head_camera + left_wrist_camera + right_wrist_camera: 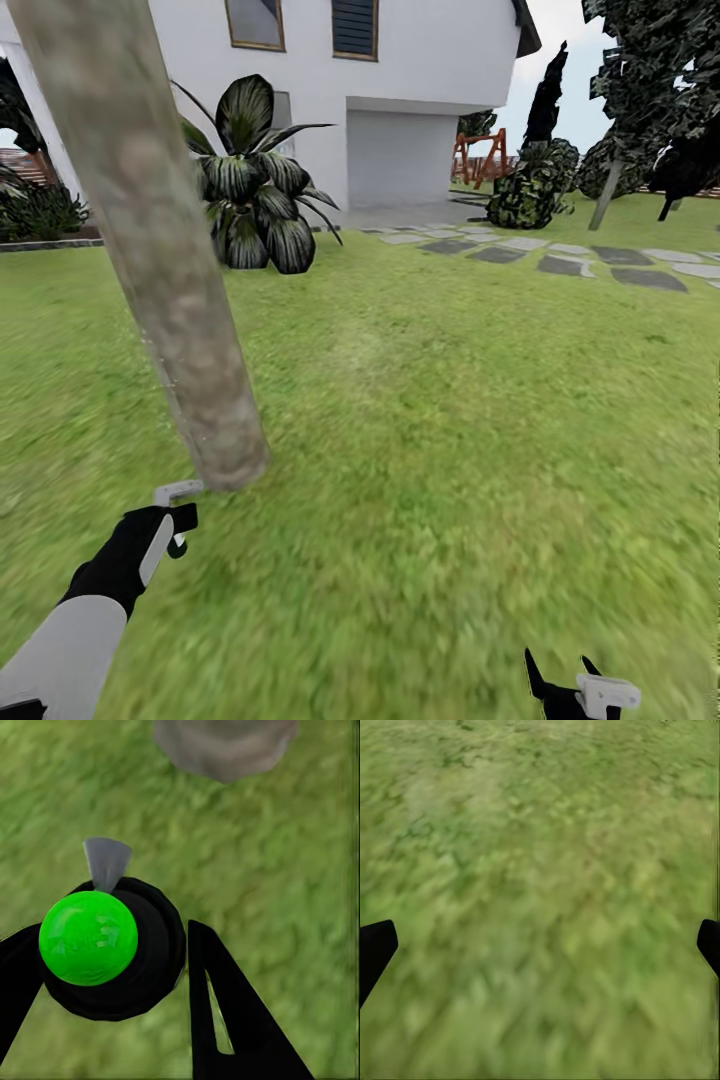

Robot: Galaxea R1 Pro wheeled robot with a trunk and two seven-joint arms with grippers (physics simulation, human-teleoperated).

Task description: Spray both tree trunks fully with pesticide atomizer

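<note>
A thick, pale mottled tree trunk leans up through the left of the head view, its base on the grass just ahead of my left gripper. In the left wrist view that gripper is shut on the pesticide atomizer, a round black bottle with a bright green top and a grey nozzle pointing toward the trunk base. A second tree with dark jagged leaves stands far off at the right. My right gripper hangs low at the bottom right over grass, its fingertips wide apart with nothing between them.
Green lawn spreads all around. A broad-leaved dark plant stands behind the near trunk, before the white house. Grey stepping stones run across the right, past a round dark bush.
</note>
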